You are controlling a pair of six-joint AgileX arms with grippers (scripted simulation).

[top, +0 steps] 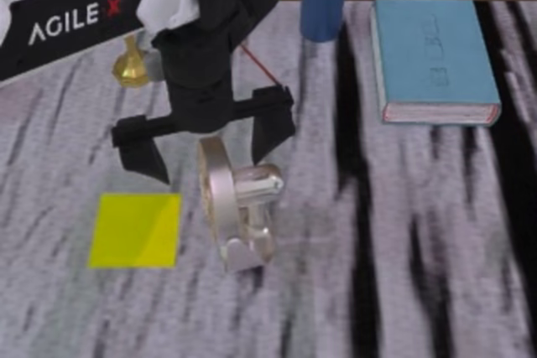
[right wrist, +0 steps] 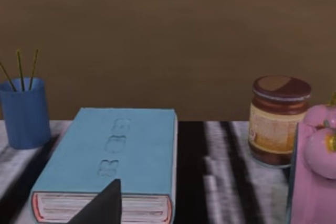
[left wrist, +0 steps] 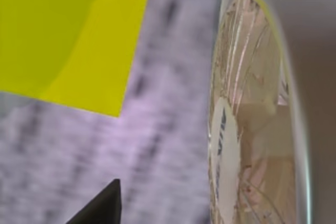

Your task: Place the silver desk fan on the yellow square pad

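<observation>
- Fan stands on the counter just right of the yellow pad; not yet on it.
- Left hand hangs over the fan's ring, fingers spread wide, apparently gripping nothing.
- Right hand: not seen from above; state undeterminable.
- Remaining: grasp, lift, place.

A blue book lies beside a blue pen cup on the streaked tabletop; a gold ornament, brown-lidded jar and pink box stand nearby.
</observation>
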